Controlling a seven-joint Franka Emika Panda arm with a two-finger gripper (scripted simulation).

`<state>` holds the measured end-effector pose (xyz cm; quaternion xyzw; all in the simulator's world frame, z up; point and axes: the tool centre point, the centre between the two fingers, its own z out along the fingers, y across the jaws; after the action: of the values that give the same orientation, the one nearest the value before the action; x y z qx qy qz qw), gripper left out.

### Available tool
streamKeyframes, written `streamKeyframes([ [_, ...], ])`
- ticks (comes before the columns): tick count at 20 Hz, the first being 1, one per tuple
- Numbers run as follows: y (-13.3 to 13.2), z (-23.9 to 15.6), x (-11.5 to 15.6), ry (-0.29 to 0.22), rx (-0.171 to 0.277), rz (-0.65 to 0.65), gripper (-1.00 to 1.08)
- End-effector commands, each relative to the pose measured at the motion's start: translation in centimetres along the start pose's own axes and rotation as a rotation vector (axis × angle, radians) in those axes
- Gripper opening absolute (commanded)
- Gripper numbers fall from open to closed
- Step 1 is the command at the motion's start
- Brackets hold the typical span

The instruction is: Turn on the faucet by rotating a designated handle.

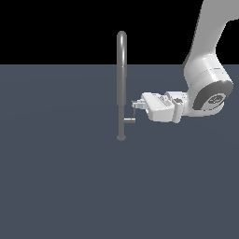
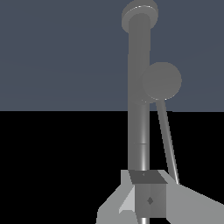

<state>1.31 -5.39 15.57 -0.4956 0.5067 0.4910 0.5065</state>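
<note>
Fingers [image 1: 136, 103] small and pale, poking out of the white gripper [image 1: 136, 104] toward the exterior view's left, right at the top of the thin upright rod of the small grey metal L-shaped handle [image 1: 130, 119] — whether clamped on that rod or merely beside it, cannot tell, and how wide apart, cannot tell either. White Panda arm [image 1: 205, 70] coming in from the exterior view's upper right, wrist laid roughly level, hand pointed sideways at the tap. Tall, slim grey metal gooseneck faucet [image 1: 121, 84] standing upright on the flat dark blue-grey floor [image 1: 56, 186], arched top up against the black backdrop, small round base below. Handle stub jutting from the lower stem toward the exterior view's right, rod rising from its tip up to the fingertips. Over to the wrist view — faucet pipe [image 2: 139, 100] running lengthwise through the picture, handle rod [image 2: 168, 144] slanting alongside it, pale grey finger pads [image 2: 148, 199] close in front, touching or just beside the pipe.
</note>
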Motion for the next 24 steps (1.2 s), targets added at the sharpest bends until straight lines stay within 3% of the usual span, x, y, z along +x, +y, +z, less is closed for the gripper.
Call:
streamKeyframes([
  [1, 1.0, 0.0, 0.1, -0.003, -0.003, 0.004, -1.0],
  [7, 3.0, 0.0, 0.1, -0.005, -0.005, 0.004, -1.0],
  [9, 2.2, 0.0, -0.2, 0.0, -0.001, -0.008, -1.0],
  [17, 5.5, 0.0, 1.9, -0.004, -0.005, 0.003, -1.0],
  [19, 4.4, 0.0, 0.9, 0.002, -0.001, -0.021, -1.0],
  [24, 6.4, 0.0, 3.9, -0.003, -0.004, -0.003, -1.0],
])
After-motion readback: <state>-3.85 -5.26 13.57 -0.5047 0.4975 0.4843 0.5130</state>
